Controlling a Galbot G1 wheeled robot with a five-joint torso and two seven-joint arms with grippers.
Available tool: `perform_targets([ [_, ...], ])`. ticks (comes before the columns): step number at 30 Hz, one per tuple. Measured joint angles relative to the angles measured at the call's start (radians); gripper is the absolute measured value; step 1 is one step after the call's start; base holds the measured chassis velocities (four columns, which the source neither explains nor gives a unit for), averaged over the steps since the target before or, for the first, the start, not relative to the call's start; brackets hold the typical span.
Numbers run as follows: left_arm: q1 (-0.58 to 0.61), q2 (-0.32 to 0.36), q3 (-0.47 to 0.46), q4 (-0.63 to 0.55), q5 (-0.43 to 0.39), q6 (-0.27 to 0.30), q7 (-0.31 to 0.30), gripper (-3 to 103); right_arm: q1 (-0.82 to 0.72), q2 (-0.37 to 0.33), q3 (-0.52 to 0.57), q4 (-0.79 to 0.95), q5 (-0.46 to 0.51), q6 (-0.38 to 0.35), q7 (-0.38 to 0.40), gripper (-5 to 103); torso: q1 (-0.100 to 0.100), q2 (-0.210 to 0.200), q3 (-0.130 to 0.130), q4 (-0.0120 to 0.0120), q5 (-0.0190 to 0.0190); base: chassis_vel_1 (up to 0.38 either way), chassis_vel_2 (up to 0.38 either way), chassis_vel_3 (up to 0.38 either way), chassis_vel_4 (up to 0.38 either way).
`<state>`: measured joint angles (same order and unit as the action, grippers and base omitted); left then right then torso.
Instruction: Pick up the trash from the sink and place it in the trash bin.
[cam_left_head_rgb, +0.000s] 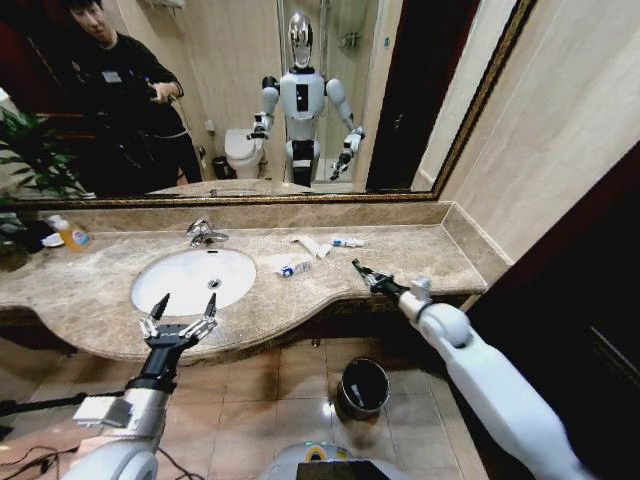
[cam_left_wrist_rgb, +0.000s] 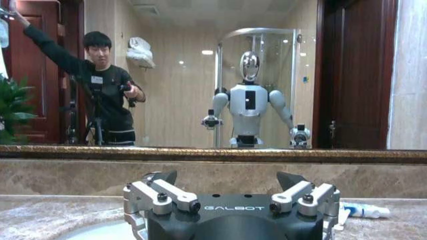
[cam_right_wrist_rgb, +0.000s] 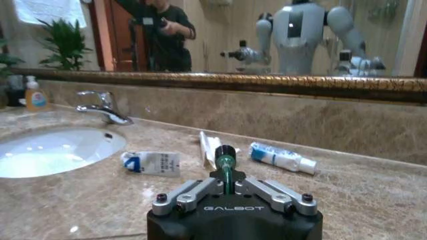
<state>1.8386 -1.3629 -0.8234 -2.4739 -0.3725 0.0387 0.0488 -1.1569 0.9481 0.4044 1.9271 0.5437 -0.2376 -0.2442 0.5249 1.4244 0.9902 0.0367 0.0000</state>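
Observation:
The sink (cam_left_head_rgb: 150, 290) is a white oval basin in a beige marble counter, with a chrome faucet (cam_left_head_rgb: 205, 234) behind it. The trash lies on the counter right of the basin: a white wrapper with blue marks (cam_left_head_rgb: 290, 267), white tubes (cam_left_head_rgb: 310, 245) and a blue-and-white tube (cam_left_head_rgb: 348, 242). My right gripper (cam_left_head_rgb: 362, 270) hovers at the counter's front edge near them, shut on a thin green tube with a dark cap (cam_right_wrist_rgb: 225, 161). My left gripper (cam_left_head_rgb: 185, 308) is open over the basin's front rim, nothing between its fingers. The trash bin (cam_left_head_rgb: 363, 387) stands on the floor below.
A small bottle of orange liquid (cam_left_head_rgb: 72, 236) and a potted plant (cam_left_head_rgb: 12, 240) sit at the counter's far left. A large mirror (cam_left_head_rgb: 420, 90) runs along the back wall. A side wall (cam_left_head_rgb: 540, 180) closes the right. Brown floor tiles (cam_left_head_rgb: 270, 400) surround the bin.

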Motion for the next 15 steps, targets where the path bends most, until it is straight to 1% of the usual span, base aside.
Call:
perform_targets([
  [3,0.0,0.0,0.0,0.0,0.0,0.0,0.0,100,-0.072,0.027,0.027,0.01,-0.019,0.048,-0.008,3,0.0,0.0,0.0,0.0001,0.0001,0.0,0.0,0.0,0.0],
  [6,0.0,0.0,0.0,0.0,0.0,0.0,0.0,100,-0.104,0.043,0.036,0.006,-0.029,0.069,-0.008,3,0.0,0.0,0.0,0.0,0.0001,0.0,0.0,0.0,0.0],
  [8,0.0,0.0,0.0,0.0,0.0,0.0,0.0,100,-0.136,0.063,0.044,-0.013,-0.042,0.094,-0.008,3,0.0,0.0,0.0,0.0001,0.0001,0.0,0.0,0.0,0.0],
  [9,0.0,0.0,0.0,0.0,0.0,0.0,0.0,100,-0.136,0.063,0.044,-0.013,-0.042,0.094,-0.008,3,0.0,0.0,0.0,0.0001,0.0001,0.0,0.0,0.0,0.0],
  [11,0.0,0.0,0.0,0.0,0.0,0.0,0.0,100,-0.18,0.09,0.055,-0.05,-0.055,0.137,-0.009,3,0.0,0.0,0.0,0.0,0.0001,0.0,0.0,0.0,0.0],
  [12,0.0,0.0,0.0,0.0,0.0,0.0,0.0,100,-0.18,0.09,0.055,-0.05,-0.055,0.137,-0.009,3,0.0,0.0,0.0,0.0,0.0001,0.0,0.0,0.0,0.0],
  [14,0.0,0.0,0.0,0.0,0.0,0.0,0.0,100,-0.214,0.106,0.057,-0.092,-0.068,0.183,-0.024,3,0.0,0.0,0.0,0.0,0.0,0.0,0.0,0.0,0.0],
  [15,0.0,0.0,0.0,0.0,0.0,0.0,0.0,100,-0.214,0.106,0.057,-0.092,-0.068,0.183,-0.024,3,0.0,0.0,0.0,0.0,0.0,0.0,0.0,0.0,0.0],
])
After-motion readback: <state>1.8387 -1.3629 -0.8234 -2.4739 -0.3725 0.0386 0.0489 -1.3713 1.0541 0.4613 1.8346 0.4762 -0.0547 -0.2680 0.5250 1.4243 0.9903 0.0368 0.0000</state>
